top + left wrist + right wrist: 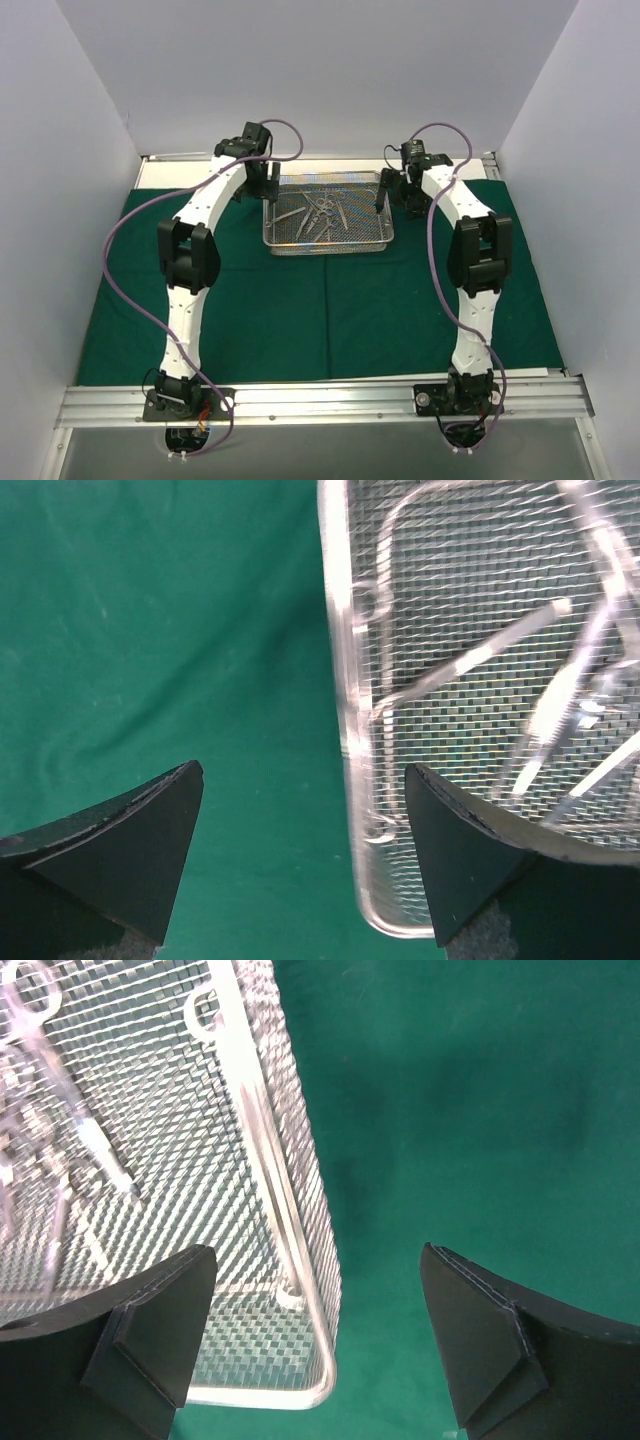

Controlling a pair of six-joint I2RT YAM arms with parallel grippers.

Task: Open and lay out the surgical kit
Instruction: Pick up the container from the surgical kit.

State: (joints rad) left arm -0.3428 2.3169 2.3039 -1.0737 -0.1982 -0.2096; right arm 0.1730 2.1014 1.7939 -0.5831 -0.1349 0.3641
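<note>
The dark green cloth (pixel 330 300) lies spread flat on the table. The silver wire-mesh tray (pixel 283 243) stands on its far middle, with several slim steel instruments (pixel 315 215) lying loose inside. My left gripper (pixel 266 186) is open at the tray's left end; in the left wrist view the gripper (pixel 305 825) straddles the tray's short wall (pixel 345 680), one finger inside near the instruments (pixel 560 700). My right gripper (pixel 388 192) is open at the tray's right end. In the right wrist view it (pixel 320 1310) straddles the wall (pixel 265 1130), with instruments (pixel 60 1150) inside.
White enclosure walls (pixel 70 150) close in the left, right and back. A white strip of table (pixel 180 172) shows behind the cloth. An aluminium rail (pixel 320 400) with both arm bases runs along the near edge.
</note>
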